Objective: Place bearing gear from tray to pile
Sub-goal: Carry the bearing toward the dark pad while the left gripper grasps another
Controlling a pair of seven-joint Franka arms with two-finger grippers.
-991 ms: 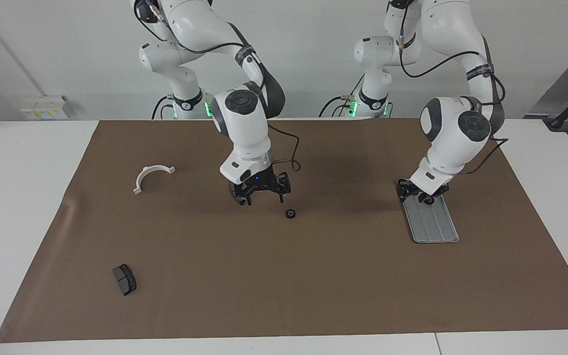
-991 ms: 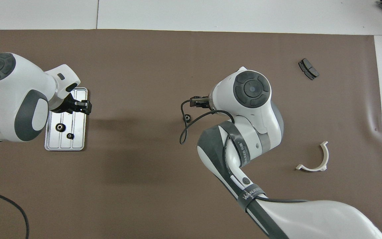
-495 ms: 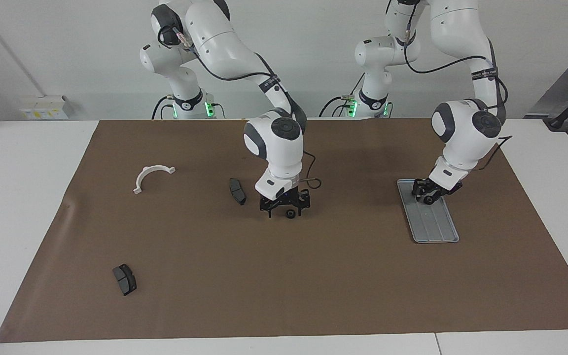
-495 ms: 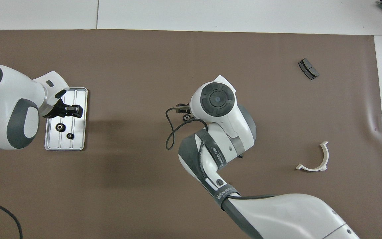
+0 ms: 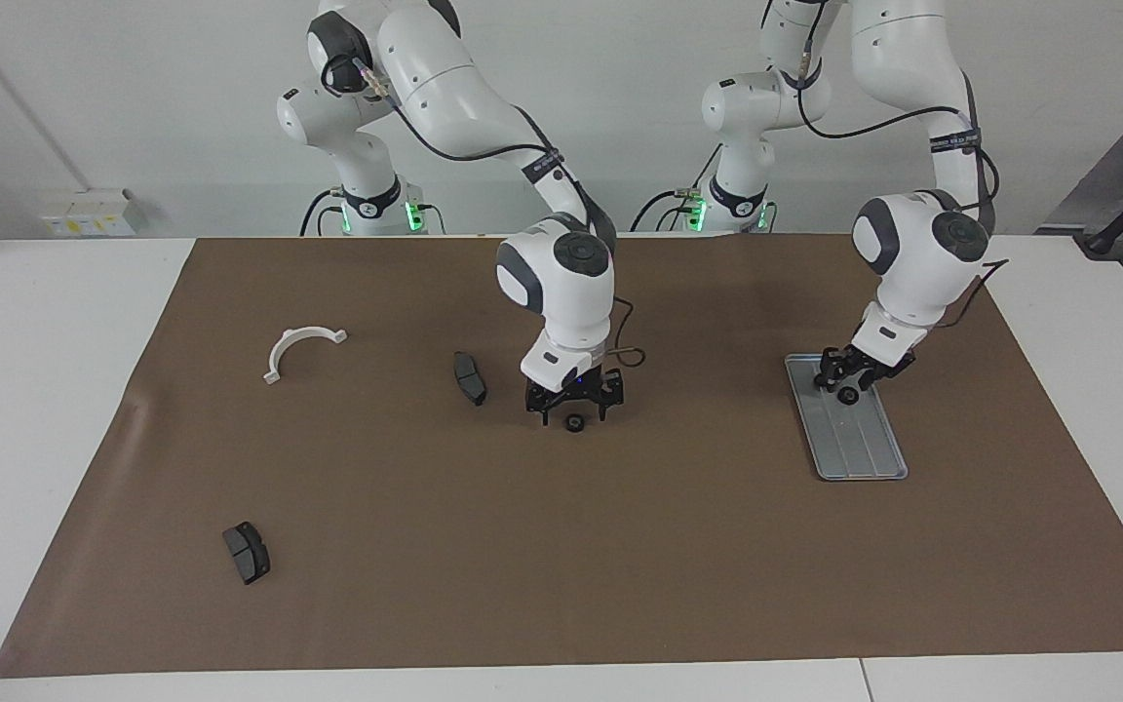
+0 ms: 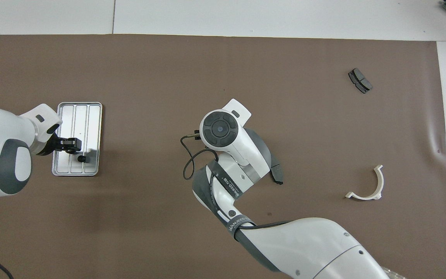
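Your right hand (image 5: 573,413) has swung to the centre of the frame and dropped low over the bench (image 5: 55,390). Its fingers are spread open either side of a loose gear (image 5: 573,423). That gear lies off the tray (image 5: 859,448) but short of the pile, so a pick-up looks next.

Your left hand (image 5: 846,382) has slid along the tray toward the lower edge of the overhead frame. It is part open.

The white bracket (image 5: 298,349) and the lower pad (image 5: 247,552) have not moved. The middle pad (image 5: 469,377) is now uncovered. One small gear (image 6: 81,158) shows on the tray.
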